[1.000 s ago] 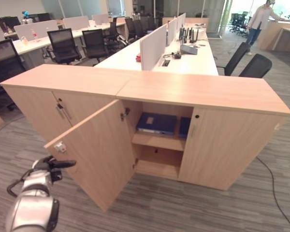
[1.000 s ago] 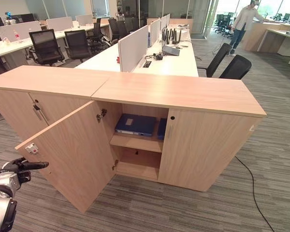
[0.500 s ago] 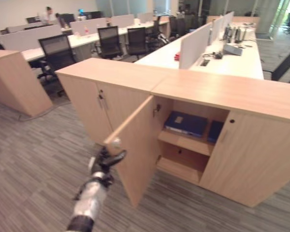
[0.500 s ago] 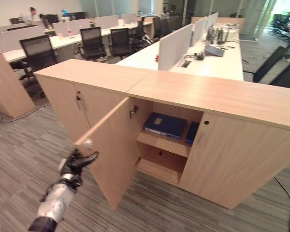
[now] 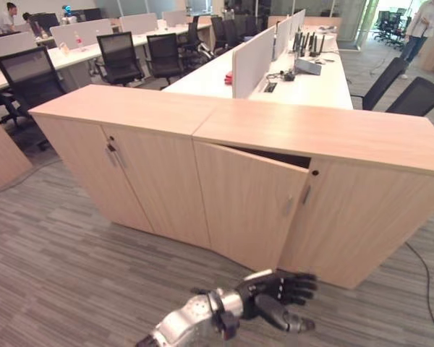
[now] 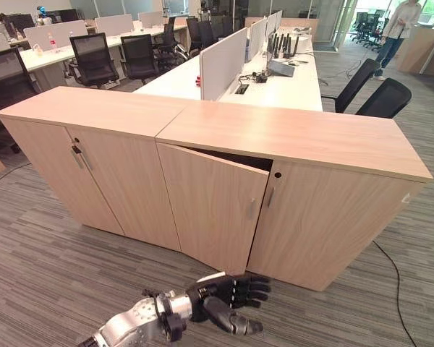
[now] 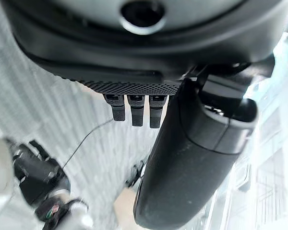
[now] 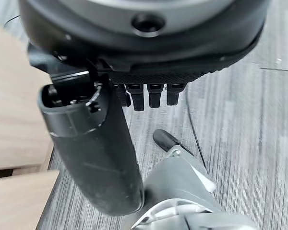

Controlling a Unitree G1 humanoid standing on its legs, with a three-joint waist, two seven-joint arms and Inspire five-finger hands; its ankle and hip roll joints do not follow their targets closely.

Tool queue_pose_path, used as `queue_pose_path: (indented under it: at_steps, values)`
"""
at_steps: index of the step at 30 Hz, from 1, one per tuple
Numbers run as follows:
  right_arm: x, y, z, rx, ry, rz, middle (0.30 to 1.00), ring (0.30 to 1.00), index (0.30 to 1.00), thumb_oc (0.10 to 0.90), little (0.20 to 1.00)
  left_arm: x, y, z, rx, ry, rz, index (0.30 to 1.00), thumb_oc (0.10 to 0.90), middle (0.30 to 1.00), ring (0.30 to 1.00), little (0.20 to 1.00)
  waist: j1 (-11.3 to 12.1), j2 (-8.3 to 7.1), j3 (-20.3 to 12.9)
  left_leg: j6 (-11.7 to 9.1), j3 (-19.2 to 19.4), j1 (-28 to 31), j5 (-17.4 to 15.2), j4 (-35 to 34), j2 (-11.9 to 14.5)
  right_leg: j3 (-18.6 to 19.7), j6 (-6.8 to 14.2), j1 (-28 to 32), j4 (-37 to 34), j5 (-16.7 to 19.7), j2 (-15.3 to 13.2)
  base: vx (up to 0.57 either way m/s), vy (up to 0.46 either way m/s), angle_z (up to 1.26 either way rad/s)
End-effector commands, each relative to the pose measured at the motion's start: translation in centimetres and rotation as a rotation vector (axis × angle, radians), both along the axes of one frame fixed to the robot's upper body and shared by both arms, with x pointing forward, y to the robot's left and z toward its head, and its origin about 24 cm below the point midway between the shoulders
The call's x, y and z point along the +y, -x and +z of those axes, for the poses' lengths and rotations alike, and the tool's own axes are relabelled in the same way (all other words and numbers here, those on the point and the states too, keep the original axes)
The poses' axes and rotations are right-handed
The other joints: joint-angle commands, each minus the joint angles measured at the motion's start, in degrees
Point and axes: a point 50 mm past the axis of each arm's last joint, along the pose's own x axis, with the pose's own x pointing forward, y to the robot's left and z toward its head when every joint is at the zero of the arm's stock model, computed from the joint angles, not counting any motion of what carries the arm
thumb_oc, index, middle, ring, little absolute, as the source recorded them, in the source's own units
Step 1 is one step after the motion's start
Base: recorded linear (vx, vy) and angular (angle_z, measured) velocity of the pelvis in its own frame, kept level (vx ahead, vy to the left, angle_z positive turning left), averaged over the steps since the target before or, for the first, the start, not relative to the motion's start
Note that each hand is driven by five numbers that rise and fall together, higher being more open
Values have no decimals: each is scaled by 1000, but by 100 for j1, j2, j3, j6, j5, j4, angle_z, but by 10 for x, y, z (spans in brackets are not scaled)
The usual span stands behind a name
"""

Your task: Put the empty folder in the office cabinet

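The light wooden office cabinet's hinged door (image 5: 249, 206), wide open a second ago, now stands barely ajar; the blue folder, seen on the upper shelf then, is presumably inside. Left hand (image 5: 278, 293) hovers low, fingers relaxed (holding nothing); right hand (image 8: 93, 158) likewise empty.

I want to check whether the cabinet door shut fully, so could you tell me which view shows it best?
The right eye view: the cabinet door sits near mid-picture, with a dark gap along its top edge, so it stands slightly ajar. The left eye view shows the same gap. The right wrist view catches wood panels too close to identify.
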Motion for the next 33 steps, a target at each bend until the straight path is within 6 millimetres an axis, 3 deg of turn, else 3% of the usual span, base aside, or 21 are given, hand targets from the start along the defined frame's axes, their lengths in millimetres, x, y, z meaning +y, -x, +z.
queue_pose_path:
  at_steps: [1, 6, 7, 9, 11, 13, 14, 15, 18, 20, 23, 24, 25, 26, 27, 28, 29, 30, 32, 33]
  values:
    - [6, 23, -4, 124, -14, 60, 900, 900, 900, 800, 900, -9, -11, 35, -108, 232, 24, 900, 800, 900, 900, 900, 151, -131, -293, -45, -215, -13, -787, -67, -68, -207, 469, -243, -638, 687, -122, 16, -22, -11]
    - [4, 34, -4, 140, -3, -9, 900, 900, 900, 800, 900, 16, -8, 18, -68, 187, 160, 900, 800, 900, 900, 900, 208, -95, -301, -52, -231, -20, -796, -67, -75, -244, 471, -219, -619, 676, -139, 9, -8, -6]
    - [14, 30, -7, 145, -18, 49, 900, 900, 900, 800, 900, 23, -11, 16, -66, 178, 241, 900, 800, 900, 900, 900, 209, -122, -317, -66, -218, -17, -775, -67, -69, -237, 463, -221, -611, 685, -142, 0, 0, 0]
    - [16, 54, -9, 138, -73, -62, 900, 900, 900, 800, 900, 59, -11, 4, -64, 84, 357, 900, 800, 900, 900, 900, 202, -95, -298, -72, -216, -49, -752, -67, -59, -222, 457, -267, -503, 647, -168, -15, -33, 3]
    - [17, 57, -9, 138, -80, -91, 900, 900, 900, 800, 900, 65, -8, 2, -61, 68, 380, 900, 800, 900, 900, 900, 168, -89, -300, -75, -255, -86, -731, -67, -56, -181, 443, -318, -386, 591, -193, -31, -44, 6]
    - [11, 47, -7, 87, -70, -151, 900, 900, 900, 800, 900, 85, -8, -3, -75, -1, 460, 900, 800, 900, 900, 900, 33, -69, -220, -164, -309, -202, -665, -67, 134, 633, 319, -613, -319, 251, 53, -58, -116, 17]
    - [11, 46, -7, 86, -70, -151, 900, 900, 900, 800, 900, 85, -9, -3, -76, -1, 461, 900, 800, 900, 900, 900, 50, -72, -234, -171, -282, -223, -656, -67, 138, 656, 297, -650, -318, 245, 60, -6, -173, 27]
    - [5, 37, -5, 48, -65, -184, 900, 900, 900, 800, 900, 101, -7, -11, -97, -99, 523, 900, 800, 900, 900, 900, 8, -81, -228, -236, -301, -253, -645, -67, 250, 1493, 200, -842, -469, 20, 413, 12, -122, 18]
    - [1, 33, -3, 37, -55, -200, 900, 900, 900, 800, 900, 118, -1, -22, -116, -219, 586, 900, 800, 900, 900, 900, 100, -127, -281, -267, -303, -290, -624, -67, 285, 1727, 186, -779, -673, 44, 585, 60, -156, 11]
    - [1, 35, -3, 41, -48, -217, 900, 900, 900, 800, 900, 128, 4, -35, -152, -383, 605, 900, 800, 900, 900, 900, 182, -185, -351, -334, -322, -342, -568, -67, 372, 1666, 154, -606, -928, -4, 754, 80, -232, 1]
    - [0, 41, -3, 77, -17, -175, 900, 900, 900, 800, 900, 142, 20, -63, -137, -630, 546, 900, 800, 900, 900, 900, 190, -197, -446, -483, -314, -398, -491, -66, 579, 1675, 58, -475, -1282, -98, 1087, 82, -262, -9]
    - [-3, 40, -2, 84, 0, -142, 900, 900, 900, 800, 900, 149, 34, -84, -52, -738, 502, 900, 800, 900, 900, 900, 143, -200, -470, -527, -284, -410, -462, -59, 651, 1733, 25, -497, -1306, -169, 1188, 66, -290, -11]
    - [-10, 30, 1, 91, 28, -49, 900, 900, 900, 800, 900, 156, 79, -132, 313, -828, 521, 900, 800, 900, 900, 900, 31, -151, -517, -614, -150, -417, -419, -47, 780, 1863, -66, -570, -1309, -282, 1353, 41, -218, -19]
    - [-11, 29, 1, 88, 30, -48, 900, 900, 900, 800, 900, 155, 78, -132, 311, -825, 523, 900, 800, 900, 900, 900, 29, -144, -510, -615, -147, -425, -412, -48, 780, 1865, -70, -579, -1309, -280, 1354, 47, -258, -31]
    - [-15, 23, 3, 115, 45, 85, 900, 900, 900, 800, 900, 160, 120, -155, 584, -908, 539, 900, 800, 900, 900, 900, -103, -157, -569, -679, -35, -415, -382, -20, 900, 2036, -167, -638, -1309, -342, 1505, 49, -194, -34]
    - [-17, 18, 5, 131, 59, 189, 900, 900, 900, 800, 900, 167, 138, -159, 607, -1051, 433, 900, 800, 900, 900, 900, -163, -145, -595, -709, 43, -393, -398, 5, 968, 2133, -211, -656, -1309, -393, 1587, 51, -193, -35]
    - [-17, 18, 5, 131, 59, 189, 900, 900, 900, 800, 900, 167, 138, -159, 607, -1051, 433, 900, 800, 900, 900, 900, -163, -144, -594, -710, 44, -392, -398, 5, 968, 2134, -211, -656, -1309, -393, 1588, 107, -228, -56]
    - [-12, 10, 3, 158, 88, 369, 900, 900, 900, 800, 900, 176, 151, -160, 659, -1129, 458, 900, 800, 900, 900, 900, -202, -168, -637, -773, 140, -357, -482, 167, 1118, 2282, -314, -632, -1309, -496, 1730, 101, -242, -54]
    - [-2, 10, 0, 149, 80, 378, 900, 900, 900, 800, 900, 173, 140, -159, 712, -965, 698, 900, 800, 900, 900, 900, -146, -218, -574, -836, 95, -495, -582, 615, 1288, 2327, -419, -587, -1309, -552, 1826, 82, -297, -58]
    - [0, 8, -1, 133, 74, 357, 900, 900, 900, 800, 900, 172, 138, -159, 712, -939, 727, 900, 800, 900, 900, 900, -148, -245, -545, -852, 95, -582, -644, 890, 1367, 2333, -464, -567, -1306, -580, 1863, 30, -183, -46]
